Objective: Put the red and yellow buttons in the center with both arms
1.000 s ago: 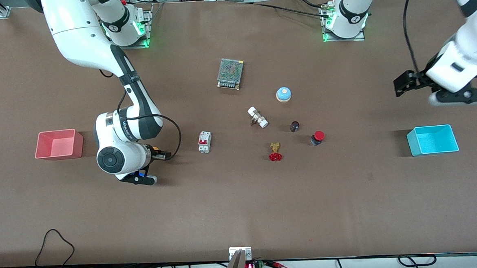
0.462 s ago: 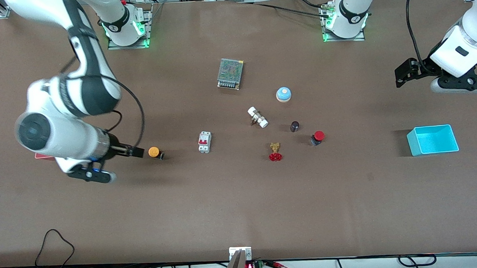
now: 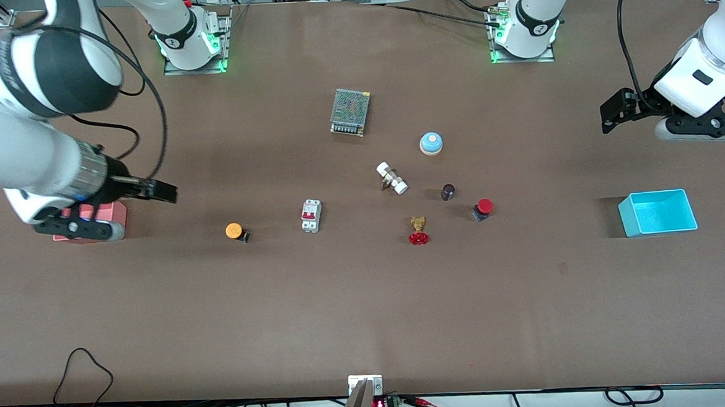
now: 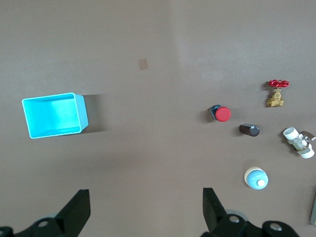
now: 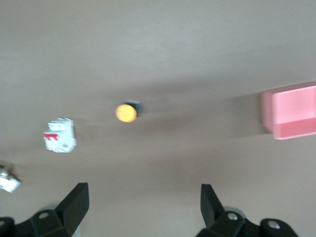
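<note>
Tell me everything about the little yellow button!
The yellow button is small, with a round, smooth yellow-orange cap on a short black body. It lies tipped on its side on the brown table, cap turned toward the right arm's end. The white breaker sits beside it, toward the middle, not touching. Nothing holds it: the right gripper is open in the air, near the pink bin.
</note>
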{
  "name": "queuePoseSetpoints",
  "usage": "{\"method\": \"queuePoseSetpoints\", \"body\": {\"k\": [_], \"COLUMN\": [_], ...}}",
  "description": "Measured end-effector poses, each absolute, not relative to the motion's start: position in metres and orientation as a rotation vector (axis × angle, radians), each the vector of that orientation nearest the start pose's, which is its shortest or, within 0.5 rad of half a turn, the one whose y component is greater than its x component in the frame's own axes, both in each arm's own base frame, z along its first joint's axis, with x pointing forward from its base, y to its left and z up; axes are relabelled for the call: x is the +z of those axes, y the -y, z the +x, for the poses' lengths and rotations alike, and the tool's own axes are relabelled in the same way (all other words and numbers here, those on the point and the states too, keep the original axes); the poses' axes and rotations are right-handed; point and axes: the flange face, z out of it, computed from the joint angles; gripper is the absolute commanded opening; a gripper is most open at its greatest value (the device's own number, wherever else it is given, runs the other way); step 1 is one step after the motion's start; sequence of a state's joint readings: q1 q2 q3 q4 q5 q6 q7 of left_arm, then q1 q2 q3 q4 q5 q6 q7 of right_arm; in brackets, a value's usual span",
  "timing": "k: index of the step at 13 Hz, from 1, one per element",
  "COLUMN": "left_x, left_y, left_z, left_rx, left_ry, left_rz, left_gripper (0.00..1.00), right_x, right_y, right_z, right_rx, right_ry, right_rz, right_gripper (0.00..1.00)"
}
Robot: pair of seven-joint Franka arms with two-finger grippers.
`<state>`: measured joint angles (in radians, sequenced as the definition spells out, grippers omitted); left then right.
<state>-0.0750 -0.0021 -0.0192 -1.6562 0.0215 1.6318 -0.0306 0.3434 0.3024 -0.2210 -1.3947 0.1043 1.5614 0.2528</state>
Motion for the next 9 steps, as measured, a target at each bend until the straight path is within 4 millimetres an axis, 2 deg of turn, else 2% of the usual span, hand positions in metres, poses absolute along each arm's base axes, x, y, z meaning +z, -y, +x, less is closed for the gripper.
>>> {"method": "queuePoseSetpoints", "body": {"k": [2,4,5,6,7,9], "left_x": [0.591,0.59,0.59,0.59,0.589,0.589], "left_y": [0.051,0.051,0.051,0.051,0.051,0.051], "left_z": [0.555,0.555,0.555,0.555,0.555,0.555], "left_rx": [0.032,0.033,0.034,0.035,0.036,0.036], "left_ry": [-0.102,-0.103,-0.103,-0.103,-0.103,-0.103], "left_rz": [-3.117,-3.117,-3.117,-3.117,-3.117,-3.117], "left_gripper": [1.0,1.0,1.0,1.0,1.0,1.0], "right_x": [0.561,0.59,0.602,0.611,0.616,0.617], "right_y": [-0.049,0.031,0.06,0.074,0.074,0.055], "right_z": [0.619,0.604,0.595,0.587,0.581,0.572], "right_rx": [0.165,0.124,0.098,0.077,0.07,0.045], "right_ry": [-0.12,-0.132,-0.138,-0.144,-0.134,-0.071], "right_rz": [-3.121,-3.092,-3.079,-3.078,-3.089,-3.123], "right_gripper": [1.0,1.0,1.0,1.0,1.0,1.0]}}
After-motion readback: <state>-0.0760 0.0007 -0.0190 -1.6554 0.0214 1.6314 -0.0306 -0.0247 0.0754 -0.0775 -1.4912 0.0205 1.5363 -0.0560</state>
